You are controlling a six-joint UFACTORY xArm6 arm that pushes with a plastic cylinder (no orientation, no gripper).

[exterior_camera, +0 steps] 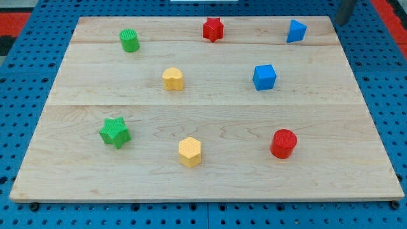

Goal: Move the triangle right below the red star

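Here, the blue triangle (296, 30) lies at the counter's (210, 178) top right, well apart from the red star (213, 29); my tip is visible at the view's top right; jaws do not exist on this arm, so no state.

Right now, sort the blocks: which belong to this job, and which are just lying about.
In the job: blue triangle, red star, my tip at the view's top right.

Lying about: green cylinder, yellow heart, blue cube, green star, yellow hexagon, red cylinder.
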